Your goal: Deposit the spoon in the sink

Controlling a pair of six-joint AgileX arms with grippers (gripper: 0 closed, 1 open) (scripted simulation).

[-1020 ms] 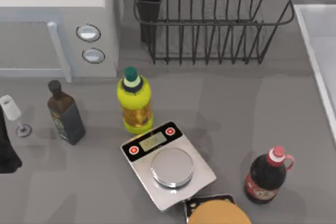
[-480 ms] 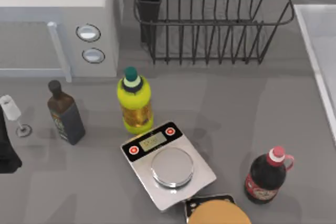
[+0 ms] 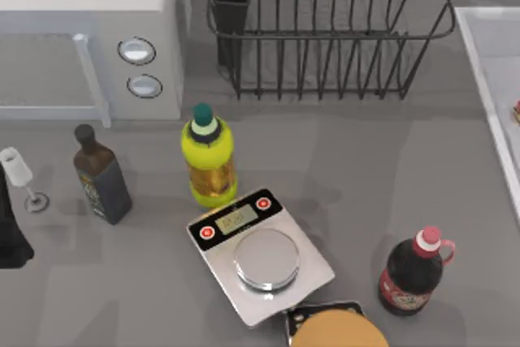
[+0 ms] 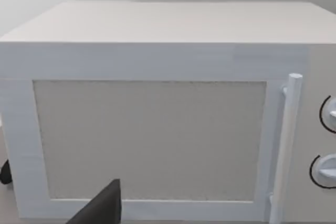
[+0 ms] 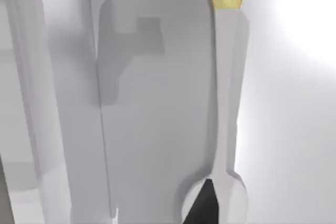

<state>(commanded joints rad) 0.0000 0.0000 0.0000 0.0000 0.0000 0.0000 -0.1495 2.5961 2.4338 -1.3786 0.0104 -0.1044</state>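
The spoon (image 5: 227, 103) has a long pale grey handle that ends in a gold collar and a red flower. In the right wrist view it stretches out over the pale floor of the sink (image 5: 152, 108). My right gripper (image 5: 207, 204) shows as a dark fingertip lying on the spoon's round bowl, and it appears shut on it. In the top view, the spoon's red tip (image 3: 517, 111) peeks in at the right edge, inside the sink's raised rim (image 3: 479, 46). My left gripper (image 3: 10, 237) is parked at the table's left edge, facing the microwave (image 4: 157, 129).
A black wire dish rack (image 3: 325, 30) stands at the back, just left of the sink. A yellow bottle (image 3: 209, 156), a dark bottle (image 3: 101, 176), a kitchen scale (image 3: 260, 253), a red-capped bottle (image 3: 413, 274), a wine glass (image 3: 23, 178) and a bread-like round (image 3: 337, 332) crowd the counter.
The spoon's red tip has come into the top view at the right edge, over the sink. Everything on the counter and the left arm has stayed put.
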